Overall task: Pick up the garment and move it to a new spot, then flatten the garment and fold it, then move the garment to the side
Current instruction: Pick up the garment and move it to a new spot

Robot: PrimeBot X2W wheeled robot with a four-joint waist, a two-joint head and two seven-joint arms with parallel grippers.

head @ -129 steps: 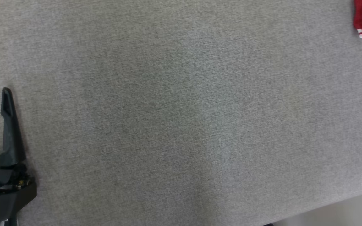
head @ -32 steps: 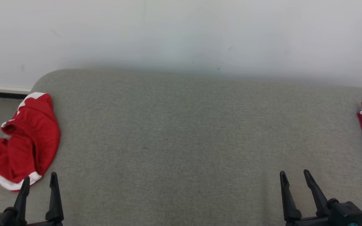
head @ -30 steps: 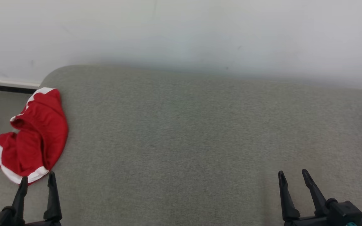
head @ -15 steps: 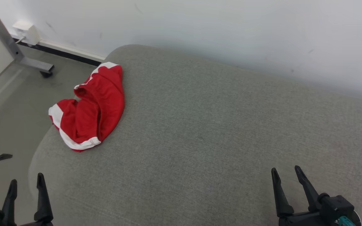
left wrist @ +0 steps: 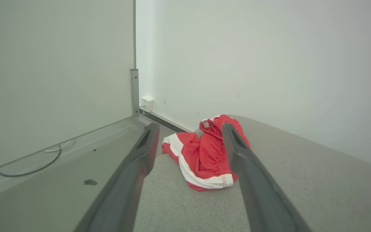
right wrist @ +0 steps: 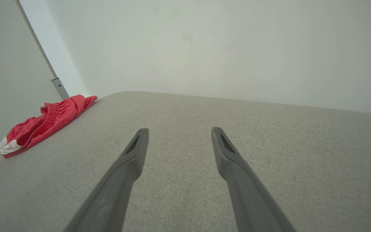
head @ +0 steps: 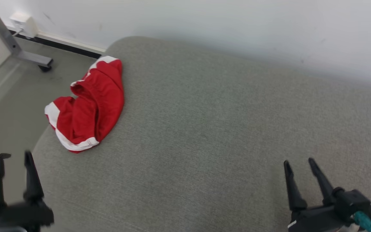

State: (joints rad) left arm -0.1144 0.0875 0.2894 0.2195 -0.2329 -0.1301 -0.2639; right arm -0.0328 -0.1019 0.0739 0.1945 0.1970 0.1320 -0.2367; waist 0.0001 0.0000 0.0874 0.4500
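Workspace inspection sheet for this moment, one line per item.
Surface: grey fabric cushion, smooth.
Job's things: red garment with white trim, crumpled at the cushion's left end, not held.
Clutter: small dark scrap on the floor.
Grippers: left gripper open, empty, short of the garment; right gripper open, empty, over the cushion.
Cables: dark cable lying on the floor.
Surroundings: white wall, wall box, metal leg.

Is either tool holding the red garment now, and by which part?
Nothing is held. Both the left tool and right tool are open, apart from the garment.
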